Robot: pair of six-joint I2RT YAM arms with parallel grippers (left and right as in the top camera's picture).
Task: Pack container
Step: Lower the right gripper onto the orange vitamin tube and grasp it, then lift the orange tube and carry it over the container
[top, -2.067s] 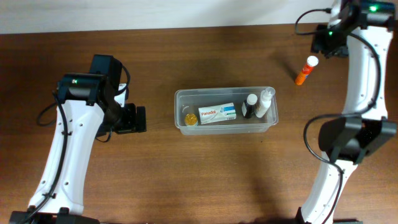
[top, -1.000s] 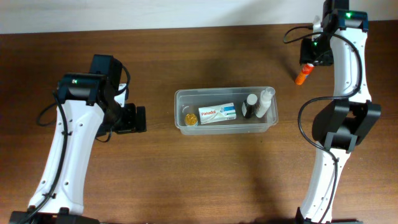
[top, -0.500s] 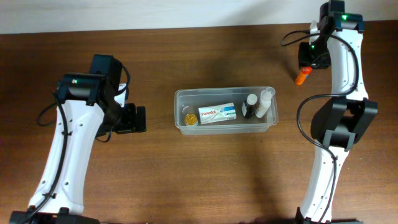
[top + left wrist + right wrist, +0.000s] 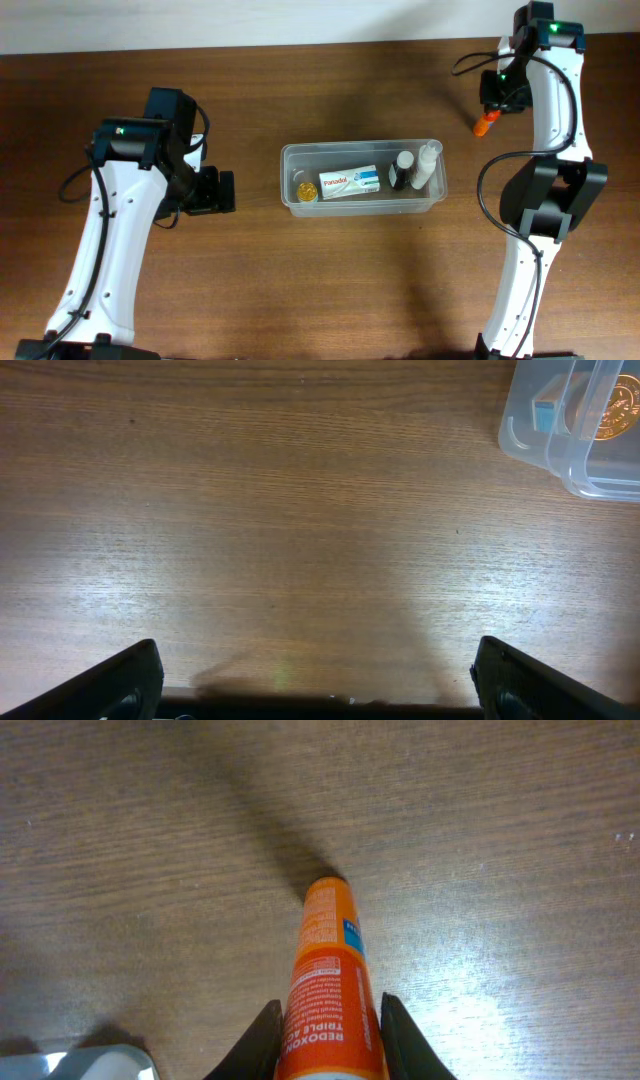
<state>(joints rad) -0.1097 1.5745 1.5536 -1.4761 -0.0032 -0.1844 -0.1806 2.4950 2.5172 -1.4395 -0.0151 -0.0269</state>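
The container (image 4: 290,170) is a clear plastic tub at the table's middle; inside lie a white medicine box (image 4: 348,182), a small yellow-lidded jar (image 4: 305,191), a dark bottle (image 4: 400,170) and a clear bottle (image 4: 428,163). An orange Redoxon tube (image 4: 325,990) stands on the table at the far right, its lower end showing in the overhead view (image 4: 484,124). My right gripper (image 4: 328,1038) is shut on that tube, both fingers pressed against its sides. My left gripper (image 4: 318,680) stands open over bare wood, left of the container's corner (image 4: 575,430).
The brown wooden table (image 4: 300,290) runs to a white wall along the far edge. The right arm's base (image 4: 459,358) stands right of the tub, with cables looping beside it. The left arm's wrist (image 4: 205,190) hovers just left of the tub.
My right gripper came down over the orange tube and closed on it, covering its white cap from above. The left arm stayed still.
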